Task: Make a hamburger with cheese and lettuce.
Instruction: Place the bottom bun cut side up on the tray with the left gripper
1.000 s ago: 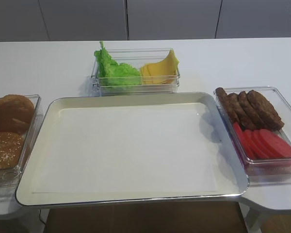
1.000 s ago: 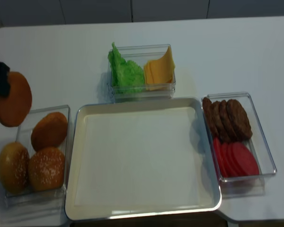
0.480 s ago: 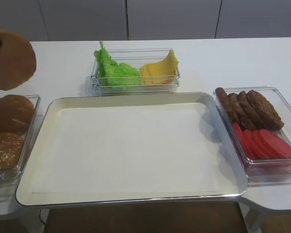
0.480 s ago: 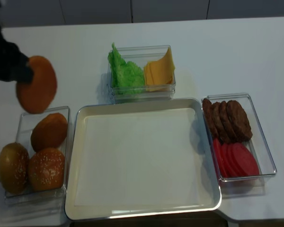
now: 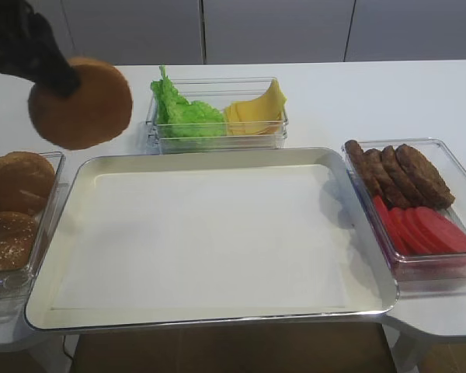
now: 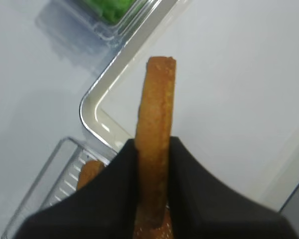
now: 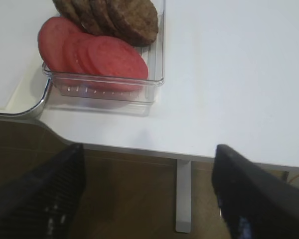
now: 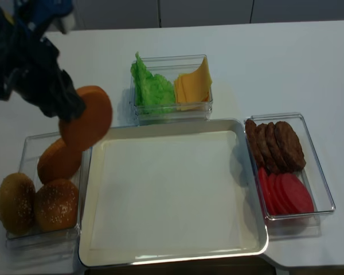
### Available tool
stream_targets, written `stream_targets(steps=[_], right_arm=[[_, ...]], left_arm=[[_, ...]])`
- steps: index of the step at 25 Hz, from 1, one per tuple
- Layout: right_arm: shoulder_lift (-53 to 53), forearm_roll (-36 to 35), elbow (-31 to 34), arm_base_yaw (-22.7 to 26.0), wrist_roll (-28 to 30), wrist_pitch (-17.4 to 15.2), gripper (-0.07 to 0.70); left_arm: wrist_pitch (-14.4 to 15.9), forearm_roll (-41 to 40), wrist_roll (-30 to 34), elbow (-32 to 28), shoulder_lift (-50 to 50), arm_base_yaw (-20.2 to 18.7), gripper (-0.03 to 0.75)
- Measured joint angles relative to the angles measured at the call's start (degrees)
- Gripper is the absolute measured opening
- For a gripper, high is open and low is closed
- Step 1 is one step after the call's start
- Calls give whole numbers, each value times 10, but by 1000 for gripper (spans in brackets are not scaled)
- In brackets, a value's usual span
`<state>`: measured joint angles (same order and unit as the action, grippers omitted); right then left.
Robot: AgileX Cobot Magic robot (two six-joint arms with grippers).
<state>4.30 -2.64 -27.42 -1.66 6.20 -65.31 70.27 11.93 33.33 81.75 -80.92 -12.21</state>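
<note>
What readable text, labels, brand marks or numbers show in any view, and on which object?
None. No legible word, number or logo in any view.
Clear plastic containers: plain, no stickers.
Large white rectangular metal tray: unmarked.
Round golden-brown bun half clamped in the black left gripper: no print.
Black right gripper, open: no marking visible.
White table: bare of text.

Hand (image 6: 152, 164) pinching bun half (image 6: 155, 124) edge-on, above tray (image 6: 97, 112)

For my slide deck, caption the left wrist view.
Left gripper pinches a bun half on edge above the tray's corner.
</note>
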Motion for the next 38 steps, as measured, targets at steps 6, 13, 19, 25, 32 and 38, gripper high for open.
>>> stream_targets(steps=[6,13,19,25,32,38], right_arm=[[0,0,0,0,0,0,619],[0,0,0,0,0,0,619],[0,0,0,0,0,0,619],[0,0,0,0,0,0,619],[0,0,0,0,0,0,619],[0,0,0,0,1,0,619]], left_arm=[[-82,-9,79,1,-15,-82,113],[-134,-72,128,1,-87,-161,113],[-192,-108,143,1,-127,-207,113],[-211,-142,143,1,-156,-235,113],[-212,-151,143,1,-164,-244,113],[-212,-156,143,1,-164,-247,113]])
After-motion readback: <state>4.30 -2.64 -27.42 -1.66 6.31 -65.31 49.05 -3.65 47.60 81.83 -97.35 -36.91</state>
